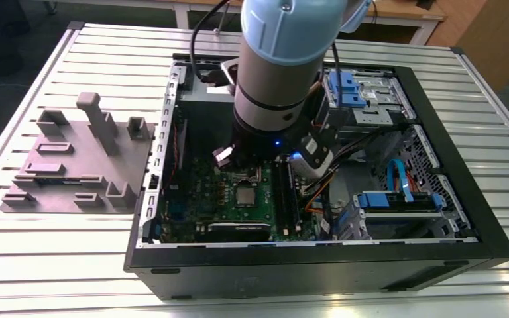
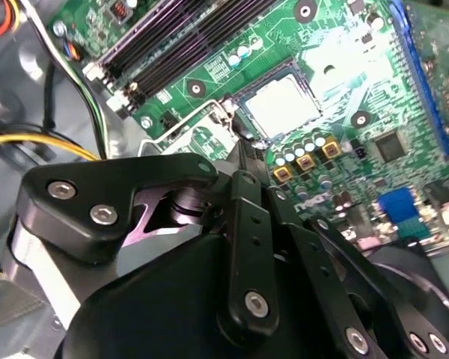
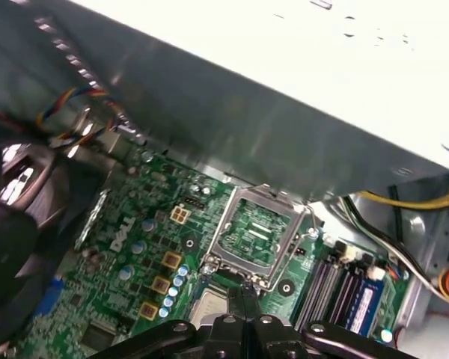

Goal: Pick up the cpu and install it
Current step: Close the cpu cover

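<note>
The black near wall of the open computer case point(image 1: 325, 265) comes first in the exterior view, on a slatted table point(image 1: 60, 265). At the far left of that table stands a grey-mauve block point(image 1: 77, 165) with upright posts, apart from the case. Moving right, the green motherboard point(image 1: 201, 192) lies flat in the case, and the cpu point(image 1: 246, 196) sits in its socket there, just nearer than the arm point(image 1: 277, 79) reaching down. In the second wrist view the gripper point(image 2: 245, 153) has its fingers pressed together on nothing. The cpu point(image 2: 280, 105) lies flat just beyond their tips, not touching. Being square, it shows no long axis. In the first wrist view the socket frame point(image 3: 226, 224) stands hinged open beside the cpu point(image 3: 213, 313). Blue drive brackets point(image 1: 347, 89) sit far right.
</note>
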`<state>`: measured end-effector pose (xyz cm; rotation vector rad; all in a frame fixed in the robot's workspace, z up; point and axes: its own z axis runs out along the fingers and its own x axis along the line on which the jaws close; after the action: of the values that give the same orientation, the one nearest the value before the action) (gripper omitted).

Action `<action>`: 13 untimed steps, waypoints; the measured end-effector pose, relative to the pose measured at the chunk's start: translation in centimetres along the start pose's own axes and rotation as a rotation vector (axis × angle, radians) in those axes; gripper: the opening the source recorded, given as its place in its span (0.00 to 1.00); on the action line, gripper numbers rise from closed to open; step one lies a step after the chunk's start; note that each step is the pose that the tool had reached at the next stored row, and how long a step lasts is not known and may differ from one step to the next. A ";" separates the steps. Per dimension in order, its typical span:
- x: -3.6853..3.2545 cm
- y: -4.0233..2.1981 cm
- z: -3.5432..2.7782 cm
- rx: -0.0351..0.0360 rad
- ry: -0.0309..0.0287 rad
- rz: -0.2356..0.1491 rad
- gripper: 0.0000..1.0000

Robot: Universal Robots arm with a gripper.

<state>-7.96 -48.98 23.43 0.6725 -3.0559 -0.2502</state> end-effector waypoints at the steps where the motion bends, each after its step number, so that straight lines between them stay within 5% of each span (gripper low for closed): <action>1: 0.00 0.00 0.01 -0.0006 0.0028 -0.018 0.10; 3: 0.01 0.00 0.00 -0.0013 0.0070 -0.043 0.10; 13: 0.00 0.00 0.01 -0.0016 0.0077 -0.049 0.10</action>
<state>-7.96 -48.98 23.42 0.7477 -3.0343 -0.2499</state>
